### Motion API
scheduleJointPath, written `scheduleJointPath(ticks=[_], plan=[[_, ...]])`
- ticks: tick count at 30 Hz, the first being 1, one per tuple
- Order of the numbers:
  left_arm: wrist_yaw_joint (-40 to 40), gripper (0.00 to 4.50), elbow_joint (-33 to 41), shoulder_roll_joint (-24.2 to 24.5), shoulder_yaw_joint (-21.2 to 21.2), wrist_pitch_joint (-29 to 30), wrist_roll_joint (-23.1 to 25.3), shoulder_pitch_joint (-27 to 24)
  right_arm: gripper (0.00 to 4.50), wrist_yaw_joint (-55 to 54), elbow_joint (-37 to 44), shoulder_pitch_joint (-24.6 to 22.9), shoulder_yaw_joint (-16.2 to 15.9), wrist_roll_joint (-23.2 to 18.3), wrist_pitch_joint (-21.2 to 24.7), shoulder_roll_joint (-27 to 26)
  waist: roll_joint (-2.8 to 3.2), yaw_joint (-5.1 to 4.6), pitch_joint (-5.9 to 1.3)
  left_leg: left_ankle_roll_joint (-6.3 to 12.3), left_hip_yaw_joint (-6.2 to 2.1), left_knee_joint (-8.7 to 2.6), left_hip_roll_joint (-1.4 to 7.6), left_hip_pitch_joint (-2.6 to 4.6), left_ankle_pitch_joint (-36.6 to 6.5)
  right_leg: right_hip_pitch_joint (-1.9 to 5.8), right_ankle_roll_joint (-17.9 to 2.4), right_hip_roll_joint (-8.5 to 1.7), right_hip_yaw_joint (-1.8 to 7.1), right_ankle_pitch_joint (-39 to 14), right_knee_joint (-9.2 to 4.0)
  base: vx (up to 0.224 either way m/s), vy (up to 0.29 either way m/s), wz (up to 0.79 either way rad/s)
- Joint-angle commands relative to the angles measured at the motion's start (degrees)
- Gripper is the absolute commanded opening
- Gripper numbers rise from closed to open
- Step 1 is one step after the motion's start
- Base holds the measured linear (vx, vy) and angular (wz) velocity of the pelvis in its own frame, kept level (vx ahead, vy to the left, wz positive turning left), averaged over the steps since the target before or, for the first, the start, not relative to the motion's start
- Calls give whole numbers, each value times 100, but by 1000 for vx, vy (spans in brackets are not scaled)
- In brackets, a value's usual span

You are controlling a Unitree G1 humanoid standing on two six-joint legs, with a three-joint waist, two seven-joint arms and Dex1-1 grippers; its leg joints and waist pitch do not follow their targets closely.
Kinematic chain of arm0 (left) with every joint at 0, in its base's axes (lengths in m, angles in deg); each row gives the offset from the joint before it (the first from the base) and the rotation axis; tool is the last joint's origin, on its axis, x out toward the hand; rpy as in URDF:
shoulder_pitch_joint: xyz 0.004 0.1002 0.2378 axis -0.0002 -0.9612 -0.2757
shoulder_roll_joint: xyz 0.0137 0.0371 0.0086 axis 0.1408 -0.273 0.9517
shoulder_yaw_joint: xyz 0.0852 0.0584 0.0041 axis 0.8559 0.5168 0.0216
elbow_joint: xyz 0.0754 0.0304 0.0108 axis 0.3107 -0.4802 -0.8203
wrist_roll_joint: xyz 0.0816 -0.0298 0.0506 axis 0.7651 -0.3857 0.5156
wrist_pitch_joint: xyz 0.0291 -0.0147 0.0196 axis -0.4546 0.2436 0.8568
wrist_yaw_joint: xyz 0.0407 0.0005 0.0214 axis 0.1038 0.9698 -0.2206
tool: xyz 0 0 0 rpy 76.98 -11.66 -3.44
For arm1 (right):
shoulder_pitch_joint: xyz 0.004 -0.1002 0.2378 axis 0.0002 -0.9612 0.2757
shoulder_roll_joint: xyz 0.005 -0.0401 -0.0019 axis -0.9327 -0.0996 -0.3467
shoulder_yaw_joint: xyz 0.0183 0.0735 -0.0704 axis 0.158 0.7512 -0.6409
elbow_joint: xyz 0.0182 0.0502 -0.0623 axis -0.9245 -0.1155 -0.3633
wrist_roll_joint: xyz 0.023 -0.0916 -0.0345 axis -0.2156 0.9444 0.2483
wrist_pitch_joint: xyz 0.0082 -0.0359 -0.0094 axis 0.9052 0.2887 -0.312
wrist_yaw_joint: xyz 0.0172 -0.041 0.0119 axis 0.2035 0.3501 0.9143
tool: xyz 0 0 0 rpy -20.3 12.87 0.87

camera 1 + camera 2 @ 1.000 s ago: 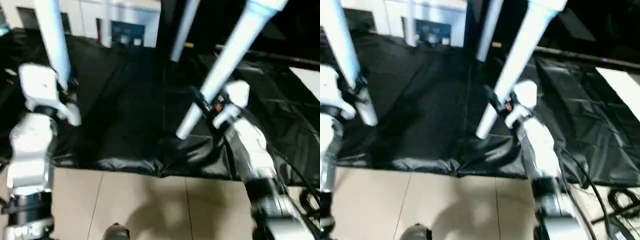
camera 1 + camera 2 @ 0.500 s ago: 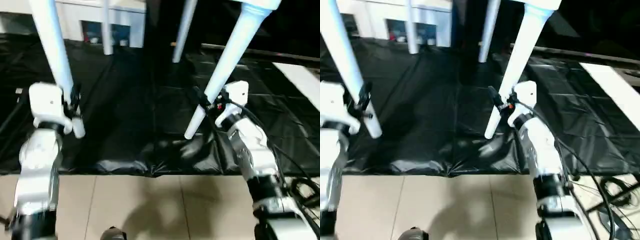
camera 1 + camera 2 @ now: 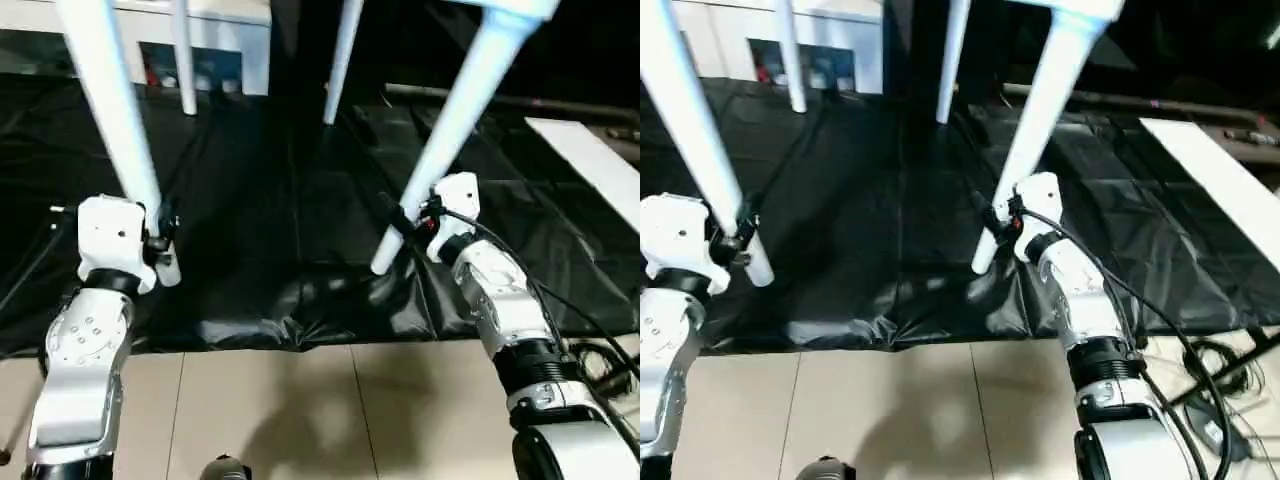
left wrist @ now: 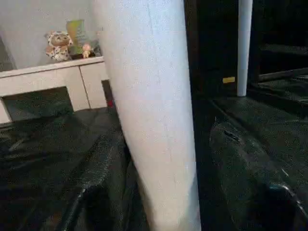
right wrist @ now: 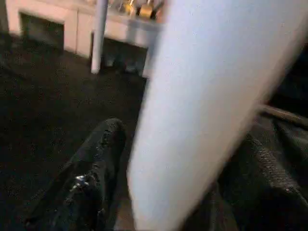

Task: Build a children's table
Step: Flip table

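Black sheeting [image 3: 250, 200] covered the ground beyond the tiled floor [image 3: 300, 400], with a white cabinet [image 3: 220, 40] far left, a white board [image 3: 590, 160] right and cables [image 3: 1210, 370] near right. Over the sheet the children's table [image 3: 1085, 8] stood with its far legs [image 3: 183, 60] down, its near left leg [image 3: 115, 110] at the left gripper [image 3: 160, 240] and its near right leg [image 3: 460, 110] at the right gripper [image 3: 405, 222], both legs crossing the view; whether either gripper clamped its leg could not be told. Against a second before, the left gripper and its leg's foot sat lower, nearer the sheet's near edge.

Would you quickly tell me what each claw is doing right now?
Left claw: at the near-left leg; grip cannot be told.
Right claw: at the near-right leg; grip cannot be told.
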Motion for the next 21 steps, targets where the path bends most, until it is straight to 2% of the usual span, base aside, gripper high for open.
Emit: scheduleJointPath(ticks=[1, 4, 6, 8, 9, 10, 12, 15, 16, 17, 18, 20, 21], plan=[[8, 323, 267, -48, -67, -32, -55, -213, 342, -74, 405, -224, 255, -215, 24, 8, 128, 5, -312, -450, -121, -548, 213, 225, -3216, 23, -598, -278, 166, -1783, -489, 0, 0, 0], [33, 346, 566, -106, -138, -181, -100, -670, 370, -71, 1122, -730, 314, -449, 211, -106, 99, 30, -296, -385, -99, -534, 209, 241, -3240, -5, -528, -269, 187, -2001, -534, 0, 0, 0], [55, 364, 714, -125, -131, -397, -52, -923, 375, -190, 1577, -1092, 251, -398, 263, -140, 98, 54, -298, -362, -89, -538, 215, 250, -3180, -13, -493, -264, 192, -1990, -545, 0, 0, 0], [70, 370, 747, -128, -123, -457, -41, -986, 375, -228, 1687, -1186, 233, -386, 285, -148, 88, 64, -288, -337, -91, -551, 212, 229, -3099, 3, -463, -257, 194, -1958, -540, 0, 0, 0], [137, 370, 818, -195, -108, -417, -211, -1096, 375, -303, 1892, -1359, 211, -360, 336, -154, 88, 78, -294, -355, -92, -550, 205, 234, -3083, 10, -435, -259, 192, -2008, -534, 0, 0, 0], [152, 370, 931, -327, -79, -392, -367, -1321, 375, -429, 2321, -1751, 137, -270, 559, -145, 98, 104, -279, -370, -85, -565, 216, 233, -3029, 15, -405, -253, 205, -1932, -545, 0, 0, 0], [93, 370, 1076, -479, -44, -357, -437, -1543, 375, -493, 2752, -2187, 45, -110, 701, -94, 87, 118, -270, -386, -83, -575, 215, 217, -3045, 34, -344, -246, 210, -1938, -555, 0, 0, 0], [-10, 370, 1187, -589, -29, -352, -446, -1667, 375, -550, 3145, -2532, 21, -115, 921, -79, 68, 124, -254, -379, -94, -569, 196, 238, -3255, 8, -194, -251, 205, -2385, -612, 0, 0, 0], [-60, 370, 1265, -657, 6, -201, -483, -1739, 375, -598, 3378, -2769, 30, -173, 1125, -80, 93, 119, -252, -404, -101, -566, 199, 250, -3315, -6, -153, -242, 208, -2463, -622, 0, 0, 0], [-74, 370, 1274, -665, 12, -180, -474, -1746, 375, -601, 3407, -2801, 26, -175, 1151, -77, 84, 125, -238, -397, -105, -569, 201, 251, -3343, -12, -146, -249, 206, -2521, -633, 0, 0, 0], [-238, 370, 1413, -793, 115, 173, -428, -1865, 375, -622, 3865, -3309, -62, -261, 1590, -25, 104, 115, -219, -417, -110, -572, 197, 252, -3411, -19, -102, -240, 206, -2662, -659, 0, 0, 0], [-299, 370, 1499, -883, 168, 273, -373, -1954, 375, -641, 4200, -3620, -173, -299, 1914, 19, 130, 142, -183, -436, -107, -549, 193, 299, -3610, -74, -64, -234, 215, -2891, -713, 0, 0, 0], [-295, 370, 1546, -889, 238, 242, -273, -2024, 375, -641, 4394, -3784, -253, -312, 2065, 30, 115, 116, -181, -432, -139, -560, 172, 258, -3638, -28, 6, -249, 189, -3158, -724, 0, 0, 0]])
